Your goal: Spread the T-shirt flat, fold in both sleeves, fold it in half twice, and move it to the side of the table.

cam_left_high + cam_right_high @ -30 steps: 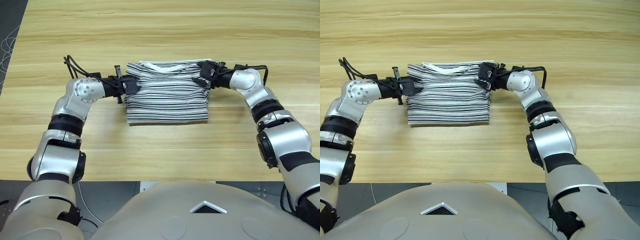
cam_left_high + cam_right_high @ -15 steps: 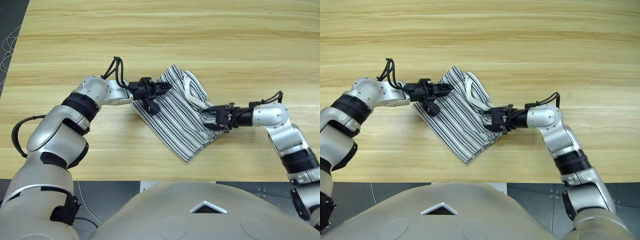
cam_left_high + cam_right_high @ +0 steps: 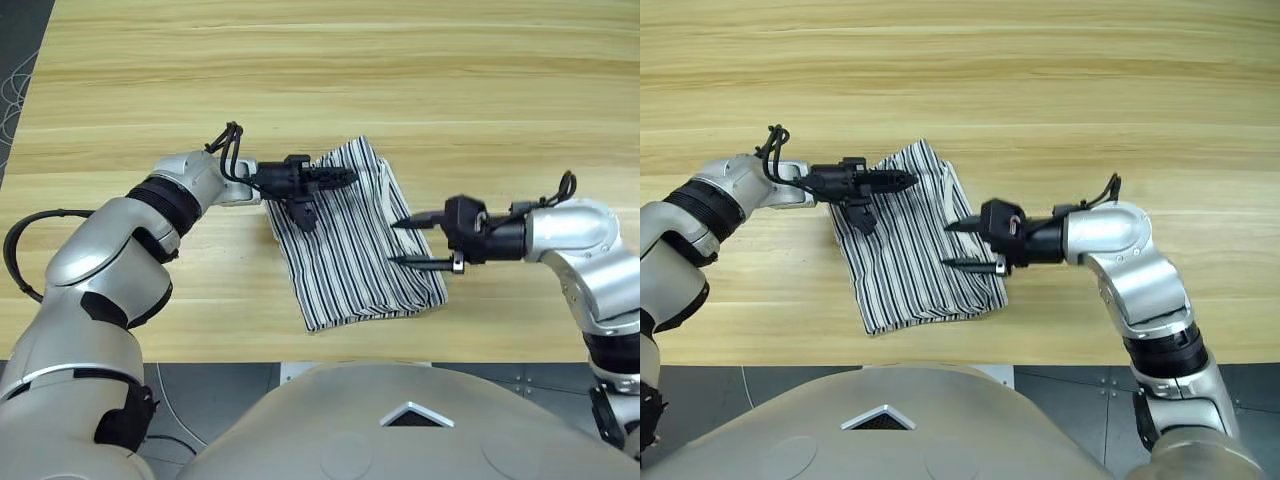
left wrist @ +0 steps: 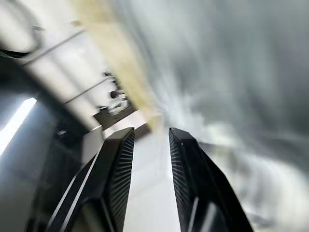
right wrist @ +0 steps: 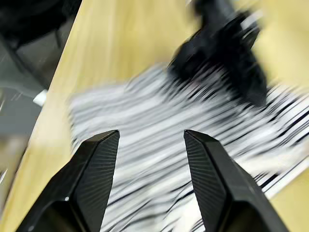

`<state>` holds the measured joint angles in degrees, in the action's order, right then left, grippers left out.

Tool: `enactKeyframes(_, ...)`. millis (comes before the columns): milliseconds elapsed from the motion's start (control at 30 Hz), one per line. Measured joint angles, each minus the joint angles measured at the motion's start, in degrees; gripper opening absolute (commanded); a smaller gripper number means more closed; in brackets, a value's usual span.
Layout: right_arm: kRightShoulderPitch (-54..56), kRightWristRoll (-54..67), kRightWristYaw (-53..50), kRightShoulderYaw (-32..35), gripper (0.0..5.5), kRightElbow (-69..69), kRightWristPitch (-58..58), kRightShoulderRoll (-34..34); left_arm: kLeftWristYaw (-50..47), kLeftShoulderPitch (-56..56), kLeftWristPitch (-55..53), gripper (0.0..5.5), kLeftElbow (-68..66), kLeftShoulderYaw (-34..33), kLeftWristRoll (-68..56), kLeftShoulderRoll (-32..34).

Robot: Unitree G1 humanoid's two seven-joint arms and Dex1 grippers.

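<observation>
Jaws first: my right jaws stand partly open with nothing in them, tips aimed at the right-hand edge of the T-shirt (image 3: 355, 240), about midway along it. My left jaws lie over the shirt's far corner. The wrist view there is too blurred, so I cannot tell whether they have hold of cloth.

The T-shirt is folded into a striped packet. It lies askew on the worktop (image 3: 400, 80) between my arms, with its near corner close to the front edge.

I see these risks:

- **Peeling the fold:** If my right jaws close where they are, the lower tip may slide in under only the top layer. Any pull would then open the fold instead of carrying the whole stack.
- **Twisting the packet:** If my left jaws do have the far corner and I draw the arms apart or lift unevenly, the packet will twist and the layers will slip out of register.
- **Losing it off the front:** A sideways drag from here could sweep the near corner over the front edge, and the hanging cloth would pull more after it.

I judge that a grip through all the layers should come first.
</observation>
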<state>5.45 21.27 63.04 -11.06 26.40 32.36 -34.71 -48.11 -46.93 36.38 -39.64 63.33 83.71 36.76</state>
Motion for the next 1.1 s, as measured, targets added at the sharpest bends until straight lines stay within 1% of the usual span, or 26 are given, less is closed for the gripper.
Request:
enactKeyframes(67,2.3,5.4,-1.1,4.0,2.48,-1.8,2.8,1.2,-0.1,-0.2,0.1,1.32,4.7,-0.6,-0.1,0.3)
enactKeyframes(133,4.3,9.7,-1.8,7.6,2.48,-3.5,4.3,1.9,-0.3,-0.4,-0.2,1.32,4.0,-0.5,0.9,-0.4)
enactKeyframes(300,8.0,15.9,-3.5,14.7,2.48,-5.8,5.1,2.1,-1.2,-1.9,-2.3,1.32,-9.7,1.5,2.5,-7.0)
enactKeyframes(333,8.0,16.4,-3.8,15.8,2.48,-5.8,5.0,1.9,-1.1,-1.9,-2.0,1.32,-11.4,1.5,2.0,-7.0)
enactKeyframes(400,8.0,17.4,-4.3,18.0,2.48,-5.9,4.5,1.5,0.0,-2.0,0.3,1.32,-13.3,-0.5,-1.4,-5.6)
enactKeyframes(500,7.3,18.4,-4.9,21.2,2.48,-6.2,3.5,0.6,1.4,-1.7,4.2,1.32,-10.1,-4.5,-6.6,0.3)
enactKeyframes(600,4.0,18.1,-3.2,20.9,2.48,-6.8,1.5,-0.3,5.9,0.9,9.5,1.32,-0.2,-13.1,-17.4,9.4)
enactKeyframes(700,1.1,17.0,1.2,21.2,2.48,-8.3,-3.0,-2.6,13.9,7.6,15.0,1.32,13.5,-24.5,-34.3,20.6)
enactKeyframes(767,-0.6,11.9,4.4,20.9,2.48,-10.1,-12.0,-3.9,20.2,15.0,17.7,1.32,20.2,-28.7,-43.7,28.2)
enactKeyframes(800,-1.2,7.3,5.3,19.6,2.48,-11.6,-18.2,-5.0,23.7,19.1,18.4,1.32,22.4,-29.0,-47.5,31.2)
enactKeyframes(933,-2.7,-7.4,6.7,15.3,3.12,-20.8,-41.2,-7.6,34.1,32.6,20.0,1.91,28.7,-27.0,-57.0,39.2)
enactKeyframes(967,-2.6,-10.3,6.7,14.4,3.38,-23.2,-46.5,-8.5,36.1,35.8,20.0,2.14,30.4,-26.3,-58.0,41.0)
enactKeyframes(1000,-2.2,-15.1,6.6,13.0,3.57,-27.3,-55.4,-9.7,39.7,40.7,19.9,2.28,33.6,-25.1,-59.5,44.0)
enactKeyframes(1067,-1.6,-20.0,6.6,11.1,3.88,-31.8,-66.6,-11.3,43.3,45.8,19.6,2.44,37.1,-24.4,-60.1,46.8)
enactKeyframes(1100,-1.0,-22.2,6.3,10.1,3.88,-34.1,-72.5,-11.6,44.8,47.9,19.2,2.44,38.7,-24.2,-60.0,47.4)
